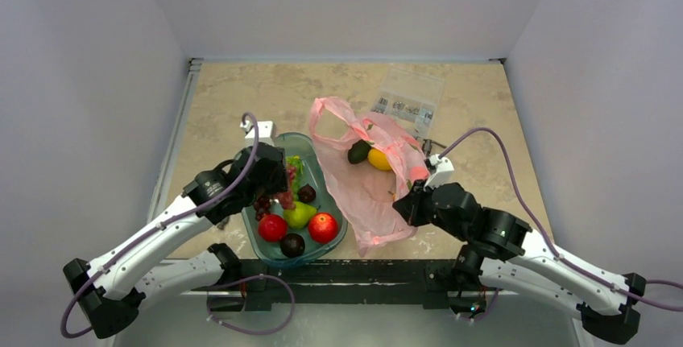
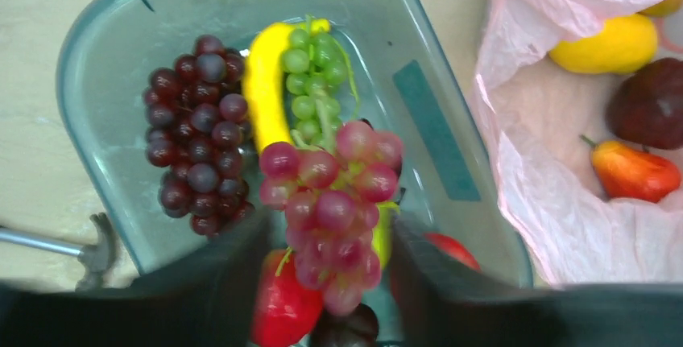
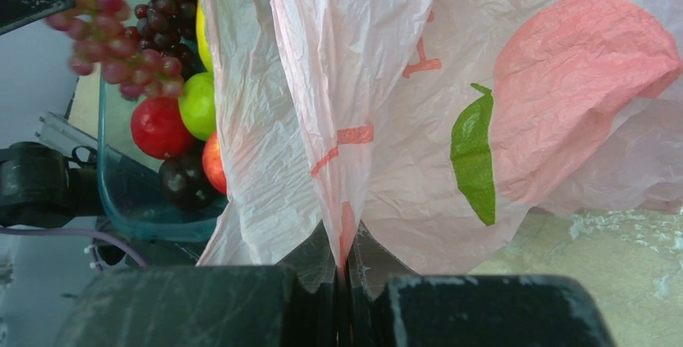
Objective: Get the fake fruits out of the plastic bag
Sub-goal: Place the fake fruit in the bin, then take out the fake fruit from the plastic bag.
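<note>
The bag (image 1: pixel 362 194) lies on the table (image 1: pixel 242 97), just right of the tray (image 1: pixel 320 171), with its handles at the far end. My right end effector (image 3: pixel 348 282) is at the bag's right edge. Its fingers are pressed together on a fold of the pink film, which rises crumpled out of the pinch.

Inside the bag, beyond that end effector and a little to its left, the avocado (image 1: pixel 358 152) and the yellow fruit (image 1: pixel 378 159) touch each other. My left wrist view also shows the mango (image 2: pixel 632 170) near them on the film, apart from both.

My left end effector (image 2: pixel 330 242) hangs over the tray, left of the bag and clear of it. Its fingers are partly spread and letting go of a bunch of red grapes (image 2: pixel 334 202) between them. My right wrist view shows the bunch still above the tray's contents, not resting on them.

Under it in the tray lie dark grapes (image 2: pixel 197 134), a banana (image 2: pixel 262 81) and green grapes (image 2: pixel 310 73), with apples, a pear and plums at the near end.
</note>
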{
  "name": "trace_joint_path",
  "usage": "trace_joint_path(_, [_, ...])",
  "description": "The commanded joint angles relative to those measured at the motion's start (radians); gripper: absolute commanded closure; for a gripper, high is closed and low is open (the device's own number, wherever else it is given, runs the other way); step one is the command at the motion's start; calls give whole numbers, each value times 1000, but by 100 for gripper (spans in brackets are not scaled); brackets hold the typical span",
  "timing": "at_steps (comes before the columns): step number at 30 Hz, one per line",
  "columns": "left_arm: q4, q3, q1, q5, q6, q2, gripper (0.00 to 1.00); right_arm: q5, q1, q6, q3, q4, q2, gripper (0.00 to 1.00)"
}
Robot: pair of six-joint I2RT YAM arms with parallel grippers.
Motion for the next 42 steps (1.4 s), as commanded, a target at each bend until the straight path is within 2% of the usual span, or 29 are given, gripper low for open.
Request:
trace_joint_path(1, [-1, 14, 7, -151, -82, -28, 27, 12, 4, 2, -6, 50, -30, 100])
trace_joint_path(2, [-7, 28, 8, -157, -84, -39, 10, 12, 3, 2, -7, 51, -30, 100])
trace_joint_path(3, [-9, 37, 8, -154, -82, -49, 1, 10, 4, 2, -7, 51, -30, 100])
trace_joint_path(5, [2, 59, 8, -114, -55, -70, 0, 5, 4, 2, -7, 50, -28, 100])
trace_joint_path(8, [53, 79, 8, -6, -25, -95, 1, 4, 4, 9, -10, 50, -27, 100])
trace_joint_path(12, [173, 77, 8, 205, -25, -91, 7, 11, 4, 31, -9, 36, -27, 100])
trace_joint_path(16, [353, 32, 5, 410, -83, -34, 20, 10, 4, 52, -7, 15, -45, 100])
trace_joint_path(18, [457, -2, -16, 465, -142, 14, 25, 19, 4, 72, -8, -3, -50, 100])
trace_joint_path(20, [544, -15, -83, 433, -167, 74, 28, 32, 4, 95, 0, -43, -43, 100])
trace_joint_path(23, [627, 18, -195, 304, -149, 183, 30, 31, 4, 109, 14, -81, -36, 100])
trace_joint_path(25, [686, 41, -222, 287, -181, 284, 30, 34, 4, 110, 18, -92, -42, 100])
trace_joint_path(27, [733, 64, -235, 253, -224, 368, 40, 44, 4, 110, 20, -100, -58, 100])
trace_joint_path(30, [809, 87, -262, 174, -268, 483, 41, 63, 4, 111, 30, -109, -77, 100])
trace_joint_path(35, [974, 89, -309, -30, -364, 659, 36, 76, 4, 116, 37, -112, -87, 100])
trace_joint_path(38, [1074, 84, -315, -107, -461, 754, 33, 75, 4, 109, 42, -99, -88, 100])
trace_joint_path(42, [1134, 129, -317, -212, -505, 848, 22, 74, 4, 102, 50, -104, -95, 100])
